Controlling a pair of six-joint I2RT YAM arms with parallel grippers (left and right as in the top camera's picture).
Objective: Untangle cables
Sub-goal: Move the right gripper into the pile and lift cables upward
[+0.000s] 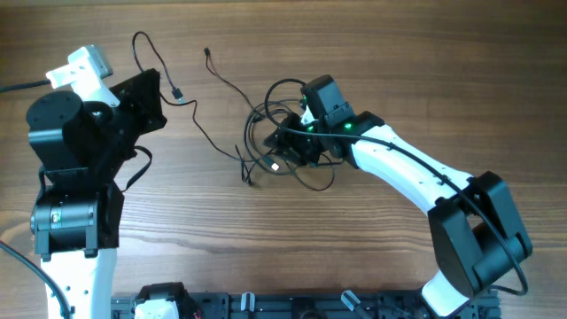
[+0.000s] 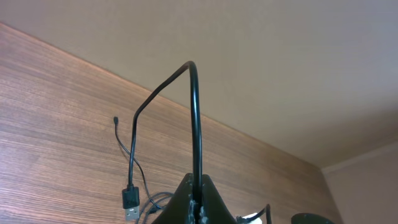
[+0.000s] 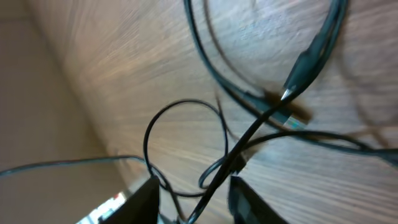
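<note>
At table centre, slightly right in the overhead view: knot of thin black cables [image 1: 250, 133], several loops overlapping, flat on the wooden table [image 1: 399, 71]. Right gripper [image 3: 193, 202] lowered into the knot, fingers [image 3: 142, 200] set apart with a modest gap. One strand running up through that gap; contact with either pad not discernible. Small closed loop just above the left-hand finger in the right wrist view. Pale-tipped plug [image 3: 292, 119] further out among crossing strands, view blurred. Toward the left side: two single strands trailing out of the knot, one ending in a small plug end [image 1: 206, 51] well apart from both arms, near the far edge. Left gripper [image 2: 196, 208] at the far left, fingers together, pinched on one strand. From the fingertips, strand rising in a tall arch, then bending down and ending in a USB plug [image 2: 130, 199] hanging in the air just beside the gripper. Second, thinner strand lying below it on the table. Knot unopened, loops crossed over one another
</note>
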